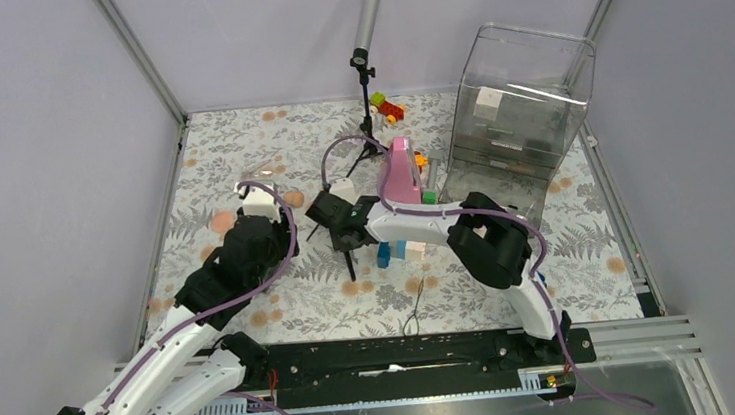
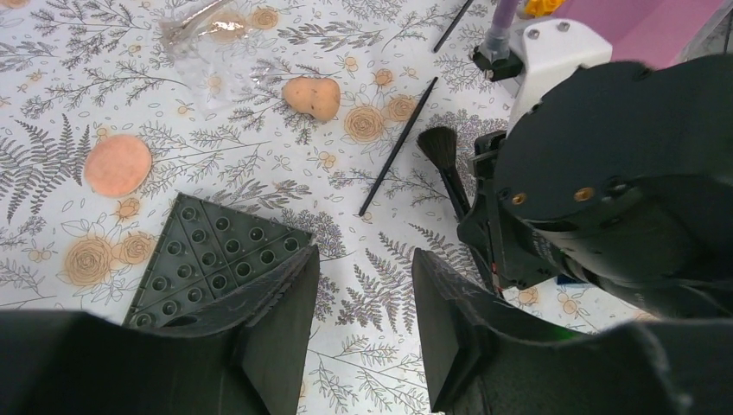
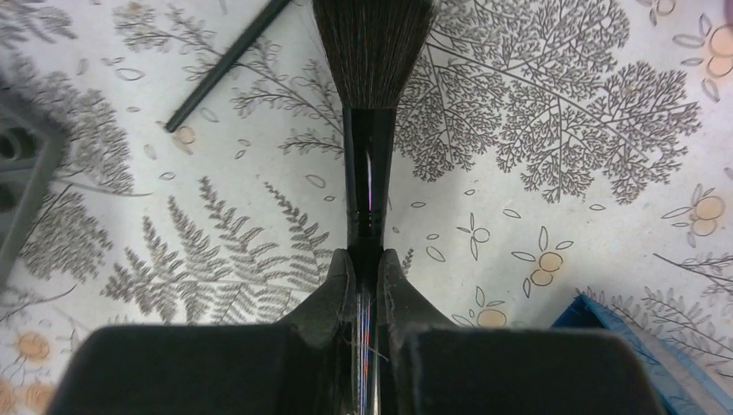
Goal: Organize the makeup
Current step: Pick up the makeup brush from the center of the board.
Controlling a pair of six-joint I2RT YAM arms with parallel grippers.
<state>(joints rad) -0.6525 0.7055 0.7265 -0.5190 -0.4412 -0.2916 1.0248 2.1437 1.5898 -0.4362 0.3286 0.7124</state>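
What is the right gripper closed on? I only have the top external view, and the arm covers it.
Observer: The right gripper is shut on the black handle of a fluffy makeup brush, with the bristles pointing away from it.
Operator: Is the left gripper carrying anything?
Observer: No. The left gripper is open and nothing is held in it.
Operator: Is any makeup close to the brush?
Observer: A thin black stick lies to one side of the bristles, not touching them. I cannot tell whether it is a pencil or a brush.
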